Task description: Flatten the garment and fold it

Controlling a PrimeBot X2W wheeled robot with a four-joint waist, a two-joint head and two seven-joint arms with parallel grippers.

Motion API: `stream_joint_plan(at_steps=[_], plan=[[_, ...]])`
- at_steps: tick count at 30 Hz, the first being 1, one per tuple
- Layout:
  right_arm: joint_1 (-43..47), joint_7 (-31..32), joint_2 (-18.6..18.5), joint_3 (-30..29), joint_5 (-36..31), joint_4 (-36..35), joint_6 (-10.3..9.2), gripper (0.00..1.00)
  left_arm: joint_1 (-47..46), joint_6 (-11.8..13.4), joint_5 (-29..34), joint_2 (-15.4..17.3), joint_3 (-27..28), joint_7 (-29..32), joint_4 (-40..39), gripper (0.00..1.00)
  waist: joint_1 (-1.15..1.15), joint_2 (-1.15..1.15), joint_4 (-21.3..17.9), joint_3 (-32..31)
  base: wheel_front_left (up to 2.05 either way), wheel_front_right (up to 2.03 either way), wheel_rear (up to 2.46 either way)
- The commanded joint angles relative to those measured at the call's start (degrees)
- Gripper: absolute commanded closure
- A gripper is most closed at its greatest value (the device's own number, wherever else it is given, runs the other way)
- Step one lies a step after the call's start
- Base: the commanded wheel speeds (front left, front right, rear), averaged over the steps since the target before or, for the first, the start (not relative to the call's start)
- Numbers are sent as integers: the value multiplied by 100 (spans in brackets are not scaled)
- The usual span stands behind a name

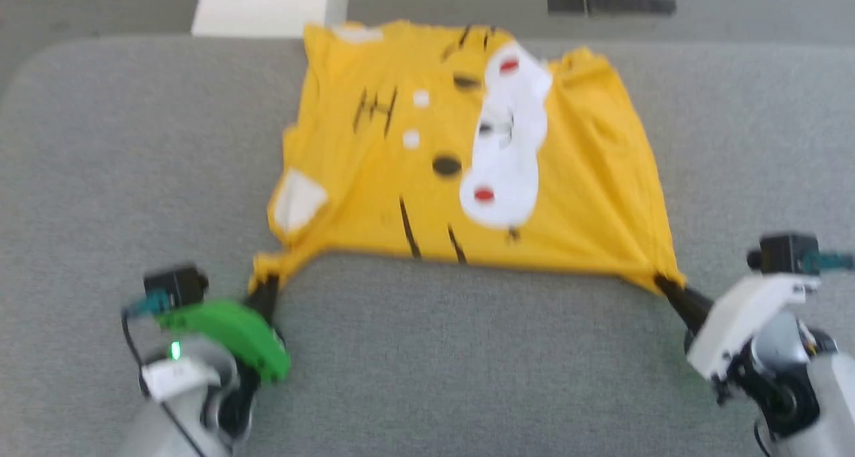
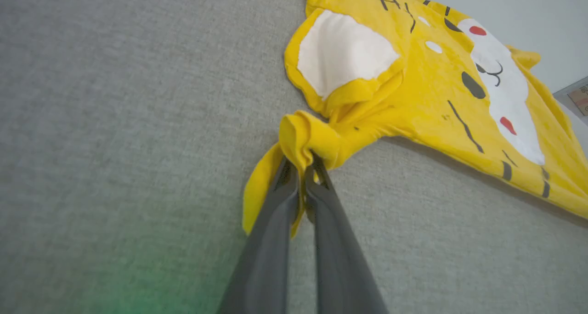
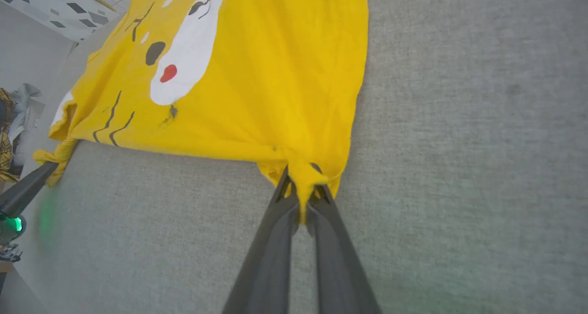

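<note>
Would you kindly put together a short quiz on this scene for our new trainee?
1. True or false: the left gripper is shut on a bunched corner of the garment.
2. What does the right gripper hold? A) nothing B) the garment's other near corner C) a white box
3. Fill in: the garment is spread printed side ___ over the grey surface.
Key: 1 true; 2 B; 3 up.
</note>
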Motion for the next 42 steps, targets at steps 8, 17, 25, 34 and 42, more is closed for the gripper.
stream_joint_plan(at_steps=[8, 17, 25, 34, 42], plan=[[953, -243, 117, -609, -302, -212, -9, 100, 2119, 1195, -609, 255, 408, 911, -1552, 100, 1, 0, 150, -967, 0, 0, 0], [2008, 727, 145, -802, -476, -569, -9, 100, 3527, 2370, -717, 655, 412, 1961, -3042, 100, 1, 0, 160, -1099, 0, 0, 0], [2579, 1831, 320, -1030, -676, -953, -9, 100, 4000, 2699, -842, 683, 614, 2007, -3544, 100, 1, 0, 72, -1104, 0, 0, 0], [2042, 1693, 390, -1118, -923, -1567, -9, 100, 3422, 2347, -750, 695, 969, 1349, -4168, 100, 1, 0, 48, -920, 0, 0, 0], [1138, 1796, 325, -971, -1264, -1506, -9, 100, 2023, 1940, -347, 816, 655, 1254, -3730, 100, 1, 0, 83, -350, 0, 0, 0]])
